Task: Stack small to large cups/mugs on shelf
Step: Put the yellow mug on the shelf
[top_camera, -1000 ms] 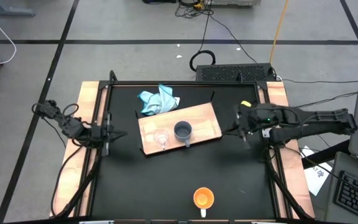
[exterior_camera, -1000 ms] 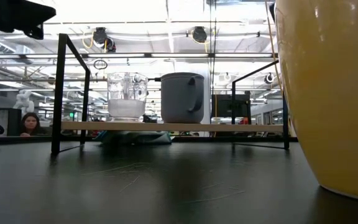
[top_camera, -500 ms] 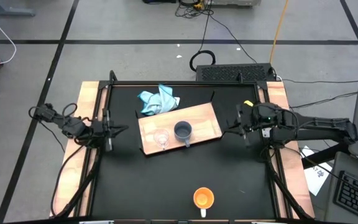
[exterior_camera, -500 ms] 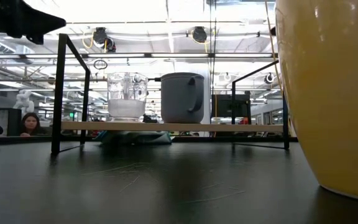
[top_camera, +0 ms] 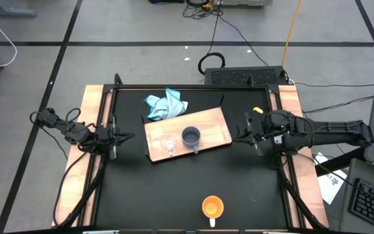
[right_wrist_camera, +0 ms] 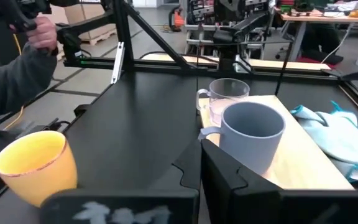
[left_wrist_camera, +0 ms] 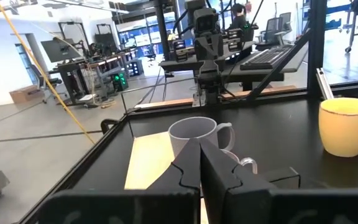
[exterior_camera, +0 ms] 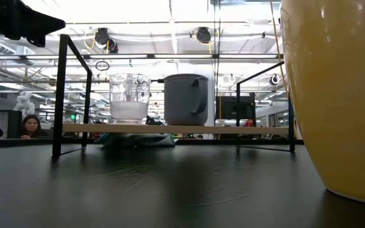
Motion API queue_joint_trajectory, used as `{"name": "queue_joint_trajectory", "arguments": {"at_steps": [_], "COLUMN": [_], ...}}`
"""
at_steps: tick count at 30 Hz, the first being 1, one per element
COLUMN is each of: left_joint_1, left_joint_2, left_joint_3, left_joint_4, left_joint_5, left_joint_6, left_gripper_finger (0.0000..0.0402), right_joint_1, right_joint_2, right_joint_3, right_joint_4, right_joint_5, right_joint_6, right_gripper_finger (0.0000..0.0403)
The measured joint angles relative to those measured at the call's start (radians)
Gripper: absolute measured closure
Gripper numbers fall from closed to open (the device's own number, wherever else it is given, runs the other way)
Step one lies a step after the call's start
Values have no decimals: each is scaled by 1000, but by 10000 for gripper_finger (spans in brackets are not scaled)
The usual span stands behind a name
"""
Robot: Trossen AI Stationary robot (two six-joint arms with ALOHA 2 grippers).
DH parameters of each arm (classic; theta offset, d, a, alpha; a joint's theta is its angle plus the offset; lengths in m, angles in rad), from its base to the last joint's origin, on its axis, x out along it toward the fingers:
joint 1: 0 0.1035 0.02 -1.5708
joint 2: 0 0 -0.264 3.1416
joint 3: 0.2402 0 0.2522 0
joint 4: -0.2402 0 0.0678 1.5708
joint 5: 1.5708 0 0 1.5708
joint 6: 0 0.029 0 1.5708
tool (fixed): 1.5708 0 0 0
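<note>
High view: we see the shelf (top_camera: 188,133) lying mid-bench, slightly toward the far side, w/ the small glass cup (top_camera: 168,144) and the grey-blue mug (top_camera: 191,136) side by side on it, glass to the left. The orange mug (top_camera: 212,207) stands alone at the near edge of the bench (top_camera: 239,188), well apart from the shelf. A light blue cloth (top_camera: 165,104) lies at the shelf's far left corner. Left end effector (top_camera: 121,137) sits at the bench's left edge, right end effector (top_camera: 241,136) at the right edge, both clear of the cups.

Low view: glass cup (exterior_camera: 130,98) and grey-blue mug (exterior_camera: 185,99) stand upright on the shelf board (exterior_camera: 176,128), close but not touching as far as we can tell. The orange mug (exterior_camera: 334,95) fills the right foreground. A person (exterior_camera: 30,126) shows far back left.

Left wrist view: left end effector (left_wrist_camera: 201,168) has its fingers pressed together, gripping nothing; grey-blue mug (left_wrist_camera: 193,138) ahead, orange mug (left_wrist_camera: 347,126) off to one side.

Right wrist view: right end effector (right_wrist_camera: 201,168) also pressed together, empty; grey-blue mug (right_wrist_camera: 251,135), glass cup (right_wrist_camera: 224,99), orange mug (right_wrist_camera: 36,166) and cloth (right_wrist_camera: 329,135) in sight. A person's sleeve (right_wrist_camera: 11,81) is at the bench edge.
</note>
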Motion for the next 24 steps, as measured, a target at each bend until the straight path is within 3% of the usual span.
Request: {"name": "queue_joint_trajectory", "arguments": {"at_steps": [13, 21, 24], "left_joint_1": [0, -1, -1], "left_joint_2": [0, 5, 66], "left_joint_3": [0, 0, 0], "left_joint_4": [-6, 47, 105], "left_joint_5": [9, 198, 264], "left_joint_6": [-23, -63, -83], "left_gripper_finger": [397, 397, 399], "right_joint_1": [0, 0, 0], "right_joint_2": [0, 0, 0], "right_joint_3": [0, 0, 0], "right_joint_4": [-6, -6, -6], "right_joint_5": [2, 3, 3], "right_joint_6": [3, -3, -9], "right_gripper_finger": [403, 403, 403]}}
